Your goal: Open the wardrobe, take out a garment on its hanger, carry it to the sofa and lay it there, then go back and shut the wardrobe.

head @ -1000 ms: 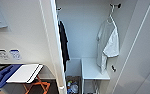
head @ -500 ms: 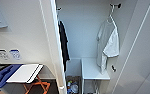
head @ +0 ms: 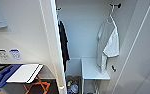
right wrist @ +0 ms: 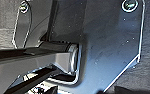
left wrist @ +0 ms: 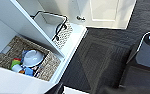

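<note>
2 garments (head: 107, 45), 1 hanger (head: 111, 15), open wardrobe (head: 86, 30)

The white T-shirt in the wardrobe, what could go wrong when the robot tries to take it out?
The T-shirt hangs loosely on a thin hanger, so it might slip off when lifted. Its lower edge hangs near the white shelf and could drag on it. The hook sits high in the wardrobe, beside the side wall, so the hanger could catch coming out.

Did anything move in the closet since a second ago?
No, nothing visibly changed. The wardrobe stays open, the white T-shirt still hangs on its hanger at the right, and the long black garment hangs at the left.
</note>
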